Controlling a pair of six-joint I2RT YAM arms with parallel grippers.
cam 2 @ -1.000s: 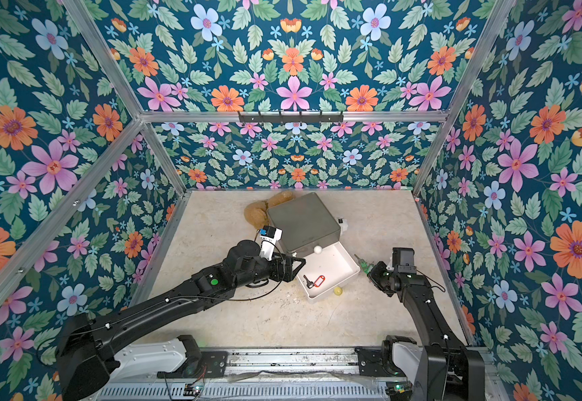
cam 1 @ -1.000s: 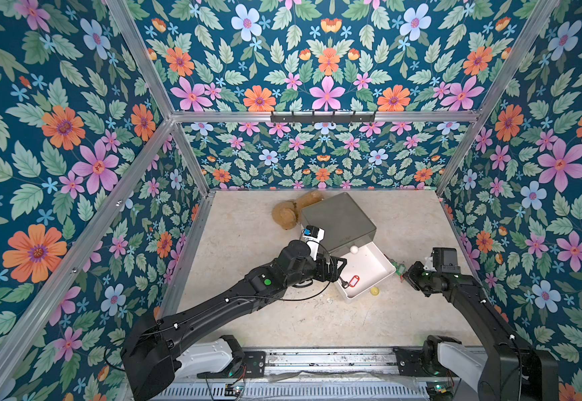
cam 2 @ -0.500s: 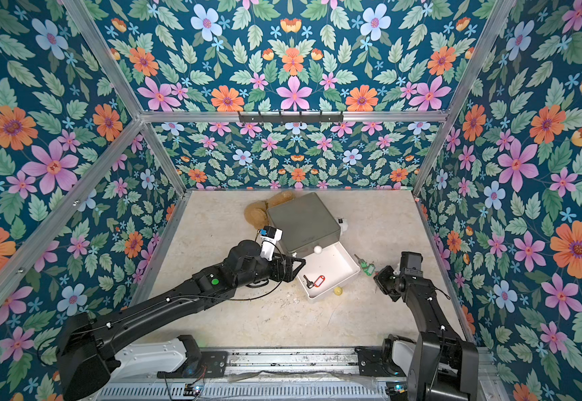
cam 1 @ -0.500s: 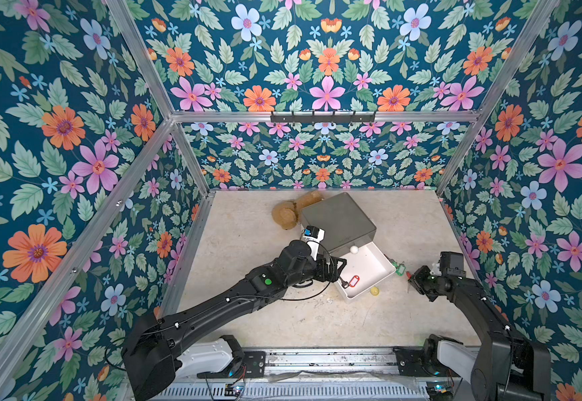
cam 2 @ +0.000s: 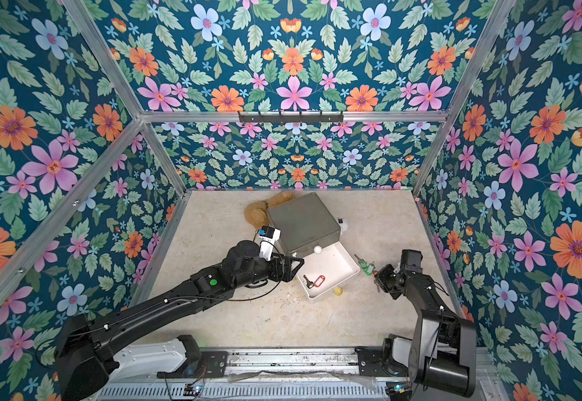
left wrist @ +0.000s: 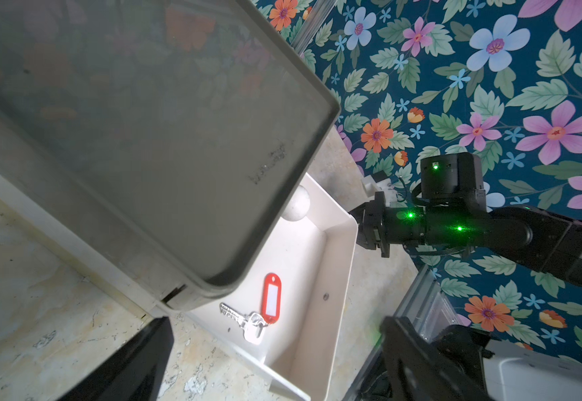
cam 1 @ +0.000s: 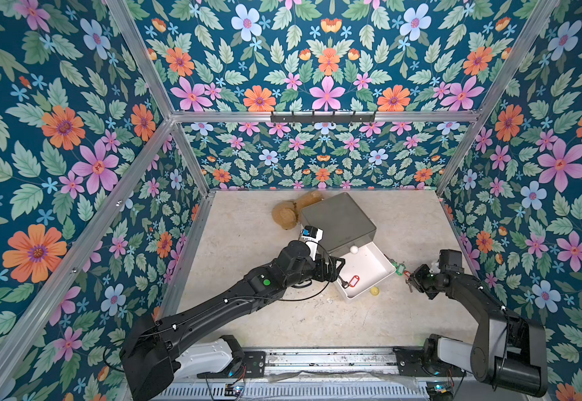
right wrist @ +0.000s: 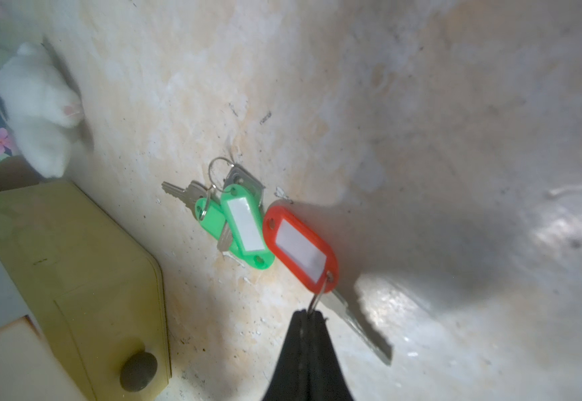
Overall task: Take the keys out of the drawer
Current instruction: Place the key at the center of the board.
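Right wrist view alone resolves the right gripper [right wrist: 308, 314] clenched on the ring [right wrist: 318, 298] of a red-tagged key [right wrist: 300, 250]. The tag's long axis runs toward two green-tagged keys [right wrist: 237, 222] lying flat on the counter [right wrist: 421, 139]. Left gripper [cam 1: 340, 271] spread.

Both top views look steeply down from high above the front rail [cam 1: 317, 361], taking in the whole tabletop [cam 1: 317, 323], both arms and the grey drawer box [cam 1: 338, 222]. The left wrist camera sits close beside that box, facing across the open drawer [left wrist: 317, 250] to the right arm [left wrist: 491, 232]. The right wrist camera looks closely down at tabletop beside the drawer, sharing the green-tagged keys [right wrist: 237, 225] with both top views.
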